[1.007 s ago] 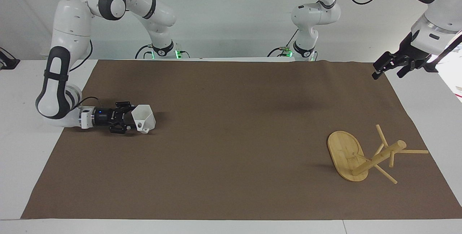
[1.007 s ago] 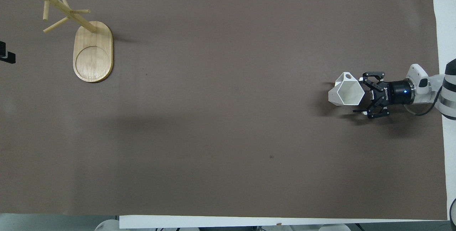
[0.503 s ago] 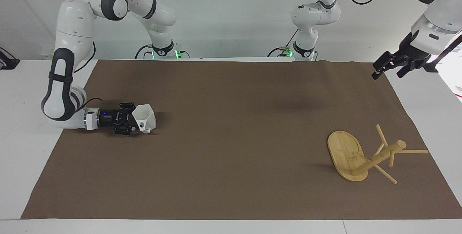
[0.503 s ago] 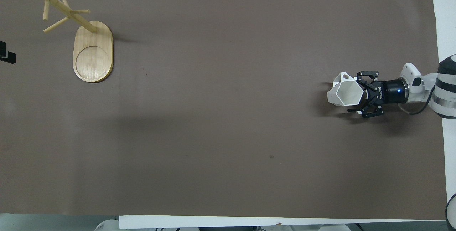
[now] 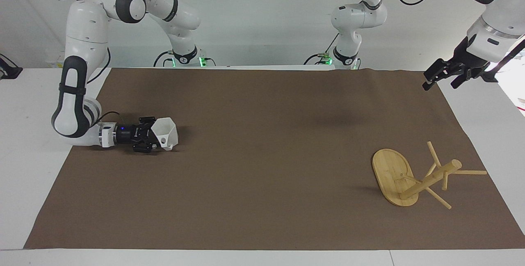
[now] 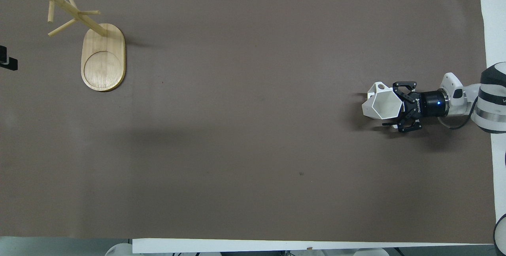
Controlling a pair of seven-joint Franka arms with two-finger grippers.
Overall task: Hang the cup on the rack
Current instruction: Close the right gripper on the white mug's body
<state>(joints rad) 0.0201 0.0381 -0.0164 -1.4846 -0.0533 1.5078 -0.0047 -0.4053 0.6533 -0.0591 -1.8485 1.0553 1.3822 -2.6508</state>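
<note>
Facing view: the right claw (image 5: 152, 138) lies low and level over the brown mat (image 5: 266, 143) that covers the tabletop (image 5: 24, 106), at the right arm's end, and its fingers are open on either side of the cup (image 5: 165, 133). The white faceted cup sits on or just above the mat with its mouth tipped up and toward the claw, its base pointing away from it; whether the base touches the mat cannot be told. The rack (image 5: 414, 177) stands upright on its oval base at the left arm's end of the tabletop, farther from the robots than the cup and well apart from it, its pegs bare. The left claw (image 5: 445, 75) hangs in the air over the mat's corner at that same end, where the arm waits, fingers spread with nothing between them. Overhead view: the right claw (image 6: 400, 106) reaches in from the mat's (image 6: 245, 129) edge, one finger on each side of the cup (image 6: 382, 104), whose hexagonal mouth faces upward and whose squarish handle sticks out on the side farther from the robots. The rack (image 6: 95, 50) is at the other end, post and pegs leaning out of its base toward the corner. The left claw barely shows here.
</note>
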